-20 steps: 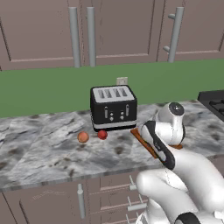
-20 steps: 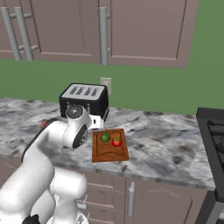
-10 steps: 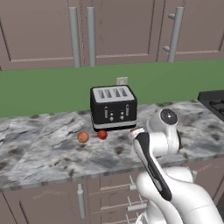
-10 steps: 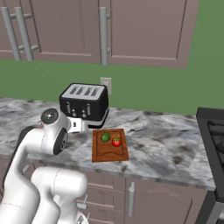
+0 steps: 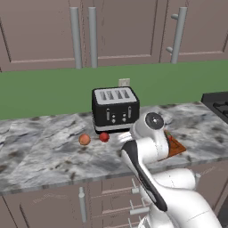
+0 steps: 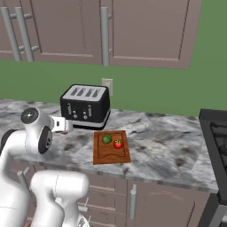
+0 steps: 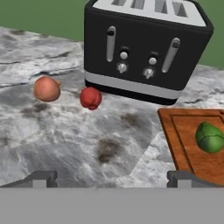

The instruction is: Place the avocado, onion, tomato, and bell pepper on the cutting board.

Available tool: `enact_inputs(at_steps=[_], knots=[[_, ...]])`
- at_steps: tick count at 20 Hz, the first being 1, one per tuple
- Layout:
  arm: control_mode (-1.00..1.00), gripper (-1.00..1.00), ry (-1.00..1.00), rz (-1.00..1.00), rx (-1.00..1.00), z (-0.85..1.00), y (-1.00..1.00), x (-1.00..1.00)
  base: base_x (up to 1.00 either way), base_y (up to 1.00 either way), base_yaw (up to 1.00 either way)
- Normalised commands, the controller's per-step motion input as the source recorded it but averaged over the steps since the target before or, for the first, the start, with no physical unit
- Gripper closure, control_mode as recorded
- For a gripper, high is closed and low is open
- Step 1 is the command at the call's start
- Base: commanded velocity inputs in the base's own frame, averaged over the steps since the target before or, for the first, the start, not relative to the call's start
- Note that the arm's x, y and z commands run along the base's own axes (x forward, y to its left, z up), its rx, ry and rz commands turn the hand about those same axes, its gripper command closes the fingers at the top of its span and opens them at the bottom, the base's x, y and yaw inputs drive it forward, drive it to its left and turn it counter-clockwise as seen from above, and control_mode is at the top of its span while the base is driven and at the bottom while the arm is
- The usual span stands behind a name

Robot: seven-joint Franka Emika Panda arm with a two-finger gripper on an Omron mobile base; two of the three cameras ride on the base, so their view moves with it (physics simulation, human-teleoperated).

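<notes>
**Arm swings left off board, two items remain**

Gripper [image 7: 109, 183] spread, empty, now turned toward bell pepper and onion [image 7: 47, 89] on the counter [image 7: 65, 140] left of the toaster [image 7: 146, 48]. Cutting board [image 6: 111, 148] holds avocado [image 6: 107, 138] and tomato. Bell pepper looks next.

Toaster [image 5: 115, 109] at the back of the worktop [image 5: 40, 151]. Onion [image 5: 84, 140] and bell pepper side by side just before its left end, onion leftmost. Cutting board [image 6: 111, 147] to the toaster's right, nearer the worktop's front edge, carrying avocado [image 6: 107, 138] and tomato.
</notes>
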Motion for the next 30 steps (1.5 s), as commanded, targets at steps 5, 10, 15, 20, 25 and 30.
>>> enact_inputs(at_steps=[5, 10, 15, 20, 25, 30], knots=[[-1.00, -1.00, 0.00, 0.00, 0.00, 0.00, 0.32, 0.20, 0.00, 0.00, 0.00], [-1.00, -1.00, 0.01, 0.00, 0.01, 0.04, 0.00, 0.33, 0.00, 0.00, 0.00], [-1.00, -1.00, 0.06, 0.00, 0.06, 0.07, 0.01, 0.47, 0.00, 0.00, 0.00], [-1.00, -1.00, 0.04, 0.00, 0.02, 0.10, 0.25, 0.22, 0.00, 0.00, 0.00], [-1.00, -1.00, 0.06, 0.00, 0.00, 0.02, 0.25, 0.17, 0.00, 0.00, 0.00], [-1.00, -1.00, 0.14, 0.00, 0.01, -0.10, 0.12, 0.33, 0.00, 0.00, 0.00]])
